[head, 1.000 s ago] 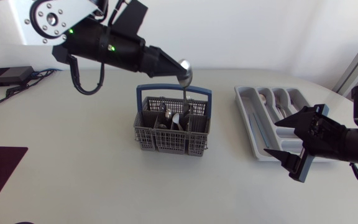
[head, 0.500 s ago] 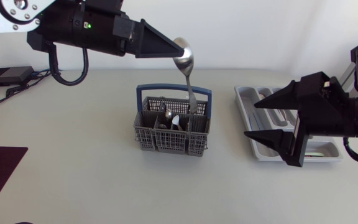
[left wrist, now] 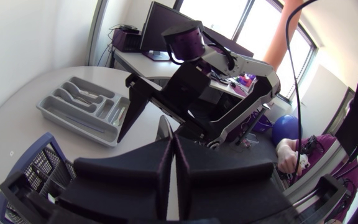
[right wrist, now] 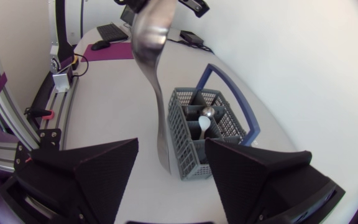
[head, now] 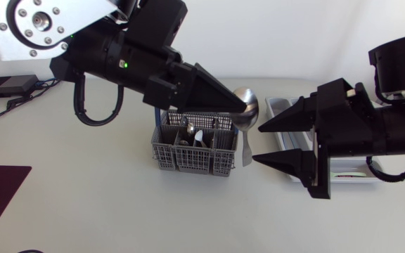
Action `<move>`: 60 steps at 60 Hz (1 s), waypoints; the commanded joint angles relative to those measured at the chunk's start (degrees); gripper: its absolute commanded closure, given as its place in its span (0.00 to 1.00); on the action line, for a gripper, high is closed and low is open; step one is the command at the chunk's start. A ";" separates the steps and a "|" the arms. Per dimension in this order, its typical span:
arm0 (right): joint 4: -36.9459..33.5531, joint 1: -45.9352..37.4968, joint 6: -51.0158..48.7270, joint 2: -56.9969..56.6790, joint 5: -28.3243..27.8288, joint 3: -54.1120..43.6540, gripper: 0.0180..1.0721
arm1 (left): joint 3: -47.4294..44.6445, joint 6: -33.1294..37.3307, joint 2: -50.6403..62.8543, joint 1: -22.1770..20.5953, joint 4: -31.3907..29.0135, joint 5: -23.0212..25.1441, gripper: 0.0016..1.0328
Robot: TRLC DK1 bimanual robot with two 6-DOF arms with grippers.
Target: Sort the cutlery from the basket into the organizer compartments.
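Holding long steel spoon [head: 250, 119] clamped in left claw [head: 240, 108], above blue-handled grey plastic basket [head: 188, 159]; right claw [head: 256, 144] spread apart beside handle. Partly filled grey organizer tray [head: 275, 105]; more cutlery waiting in basket.

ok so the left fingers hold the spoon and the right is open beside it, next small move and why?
Probably ease the right gripper forward until its open fingers straddle the spoon handle, then close. The left gripper pinches the spoon by its bowl, handle hanging free beside the basket; in the right wrist view the handle sits ahead of the gap, touching neither finger.
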 commanded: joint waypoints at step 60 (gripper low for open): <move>-1.77 9.41 1.36 -2.04 -0.10 -1.60 0.94 | 1.00 8.07 0.81 -0.57 -6.10 2.09 0.83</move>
